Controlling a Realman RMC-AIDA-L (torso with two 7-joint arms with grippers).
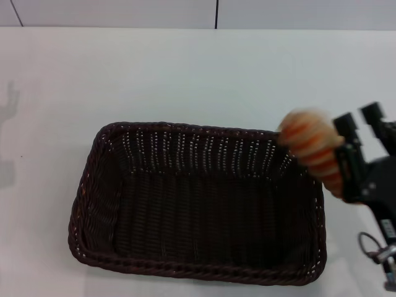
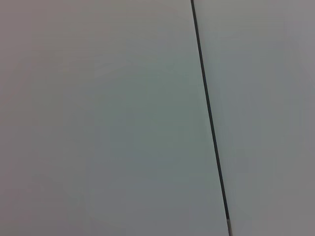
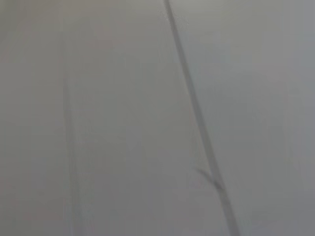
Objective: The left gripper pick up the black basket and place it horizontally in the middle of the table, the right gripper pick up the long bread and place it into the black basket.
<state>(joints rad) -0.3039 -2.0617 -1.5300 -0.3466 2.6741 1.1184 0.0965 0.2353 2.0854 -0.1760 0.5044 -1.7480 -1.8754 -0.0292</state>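
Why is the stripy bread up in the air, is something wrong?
Nothing is wrong. The long bread is in the air next to the right claw, above the black basket's right end. The basket sits flat and empty on the table.

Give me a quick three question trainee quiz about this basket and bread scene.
1. True or false: the striped orange-and-cream long bread already lies on the floor of the dark woven wicker black basket.
2. Which gripper is next to the bread: A left, B right?
3. Fill in: the basket rests on the plain white ____.

Key: 1 false, it is in the air above the basket's right rim. 2 B. 3 table.
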